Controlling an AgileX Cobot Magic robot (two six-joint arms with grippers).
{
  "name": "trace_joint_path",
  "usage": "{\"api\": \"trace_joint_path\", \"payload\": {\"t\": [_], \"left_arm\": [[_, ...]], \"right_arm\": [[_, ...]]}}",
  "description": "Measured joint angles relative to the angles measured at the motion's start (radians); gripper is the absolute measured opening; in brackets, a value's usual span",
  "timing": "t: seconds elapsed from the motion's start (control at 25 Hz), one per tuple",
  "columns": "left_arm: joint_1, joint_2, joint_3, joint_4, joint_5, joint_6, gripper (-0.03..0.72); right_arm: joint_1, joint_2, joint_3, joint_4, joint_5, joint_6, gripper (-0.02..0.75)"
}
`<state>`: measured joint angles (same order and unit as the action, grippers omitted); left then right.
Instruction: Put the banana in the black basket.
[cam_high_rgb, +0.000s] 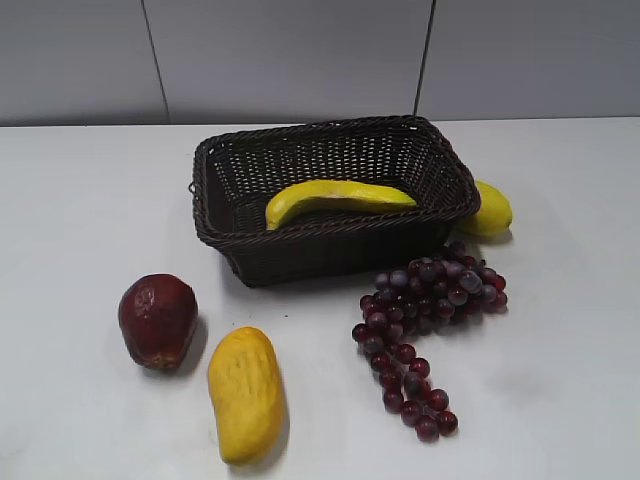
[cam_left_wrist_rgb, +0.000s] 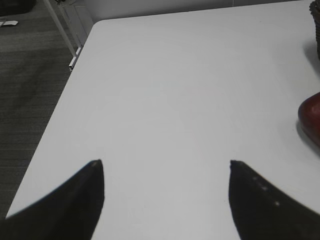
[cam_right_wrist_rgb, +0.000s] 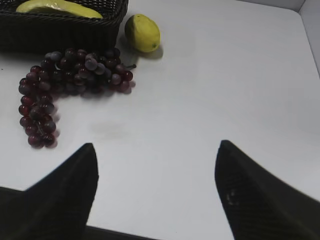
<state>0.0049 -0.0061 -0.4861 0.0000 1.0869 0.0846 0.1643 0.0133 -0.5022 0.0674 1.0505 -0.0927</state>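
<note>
Our banana (cam_high_rgb: 338, 200) already lies inside the black basket (cam_high_rgb: 330, 236) near the table's back edge. Both our left gripper (cam_left_wrist_rgb: 166, 167) and right gripper (cam_right_wrist_rgb: 156, 150) are wide open, holding nothing. We should stay clear and bump nothing.

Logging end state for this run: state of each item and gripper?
banana: lying inside the basket
black basket: upright, holds only the banana
left gripper: open, empty, over bare table
right gripper: open, empty
grapes: on table, outside basket
lemon: on table beside basket
</note>
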Motion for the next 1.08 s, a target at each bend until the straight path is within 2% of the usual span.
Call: {"api": "trace_joint_path", "payload": {"t": [0.32, 0.6, 1.08], "left_arm": [[0.0, 0.0, 0.0, 0.0, 0.0, 0.0, 0.575], [0.0, 0.0, 0.0, 0.0, 0.0, 0.0, 0.575], [0.0, 0.0, 0.0, 0.0, 0.0, 0.0, 0.575]], "right_arm": [[-0.001, -0.02, 0.0, 0.0, 0.0, 0.0, 0.554], [-0.081, -0.02, 0.0, 0.0, 0.0, 0.0, 0.554], [-0.082, -0.02, 0.0, 0.0, 0.0, 0.0, 0.554]]}}
